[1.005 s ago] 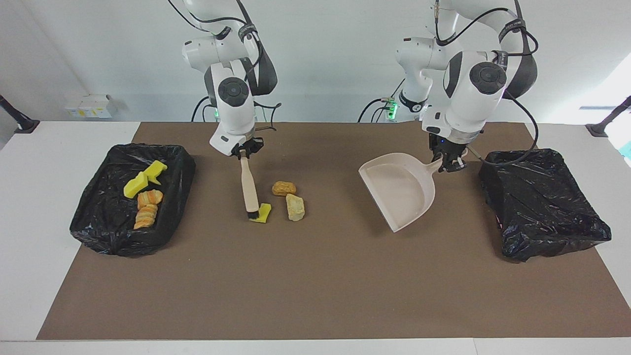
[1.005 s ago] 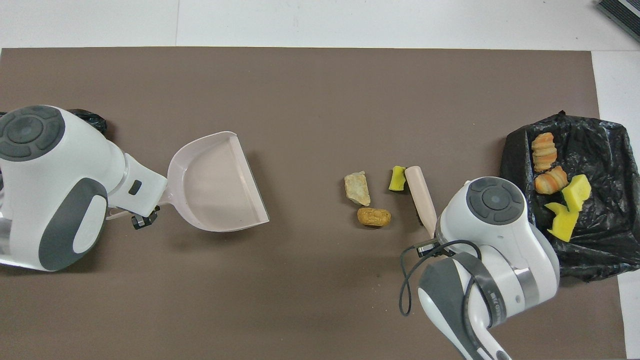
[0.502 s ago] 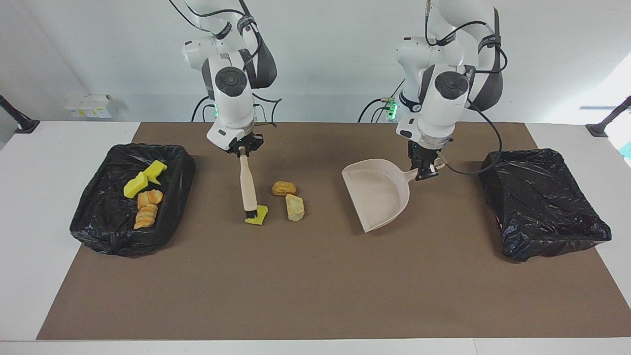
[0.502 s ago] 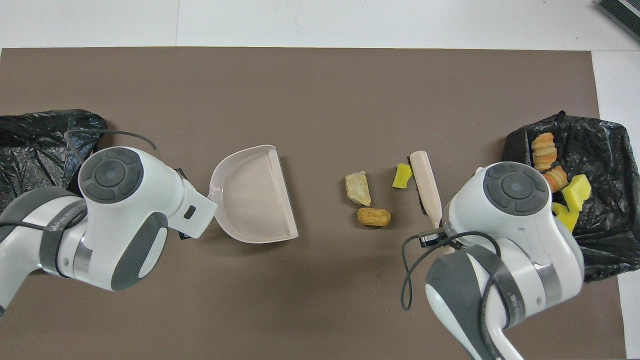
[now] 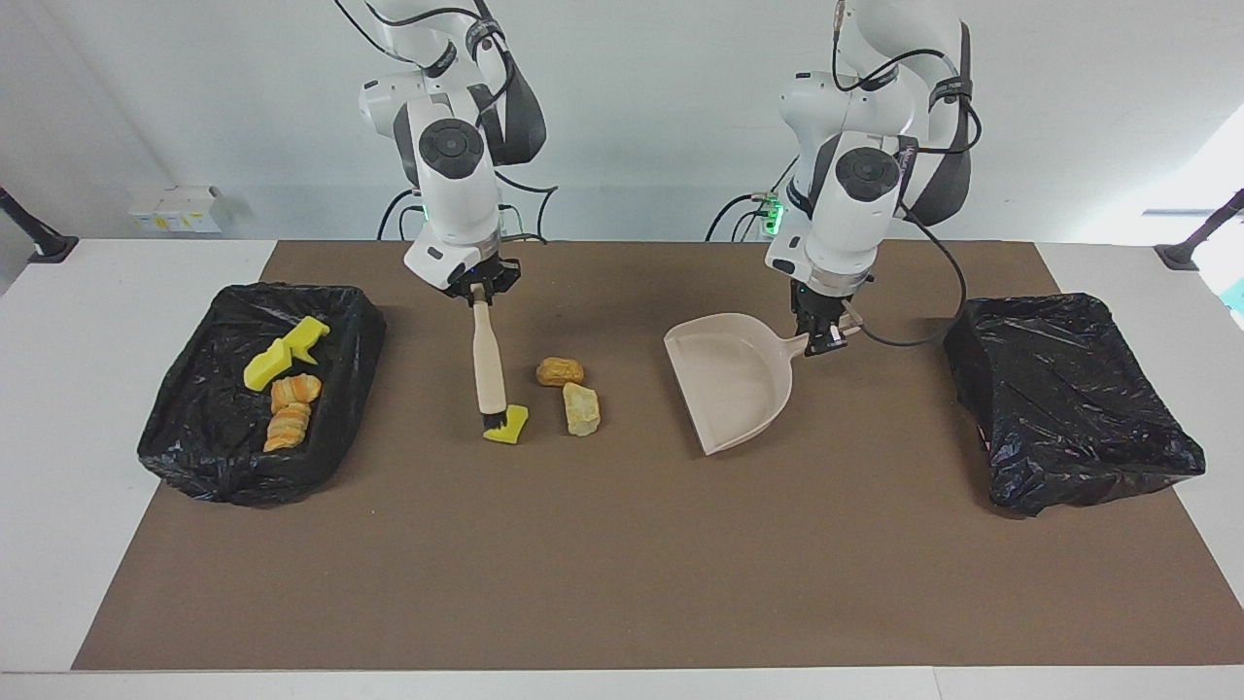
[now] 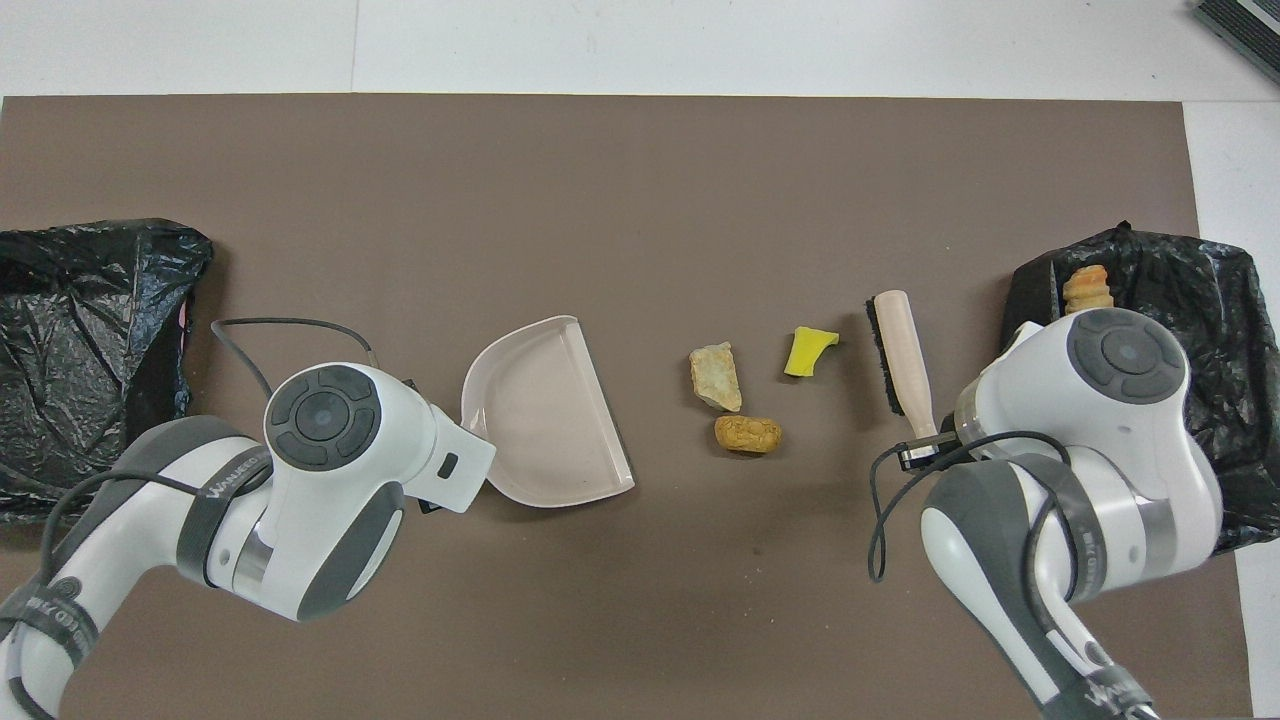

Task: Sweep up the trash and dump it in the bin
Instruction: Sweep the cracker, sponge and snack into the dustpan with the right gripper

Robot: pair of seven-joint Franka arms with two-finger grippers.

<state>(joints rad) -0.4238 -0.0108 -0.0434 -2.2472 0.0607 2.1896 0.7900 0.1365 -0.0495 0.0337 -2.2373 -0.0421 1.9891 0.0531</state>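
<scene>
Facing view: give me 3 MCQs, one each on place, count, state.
1. Where does the dustpan sit?
A. in a bin
B. between the loose scraps and the bin at the left arm's end
C. on the brush

2. How many scraps lie loose on the mat?
A. one
B. three
C. six

3. What does the right gripper hold?
A. the brush
B. a yellow scrap
C. nothing

Answers: 1 B, the pan lies on the mat between the tan scrap and that bin. 2 B, yellow, orange-brown and tan. 3 A, it grips the brush by its handle end.
</scene>
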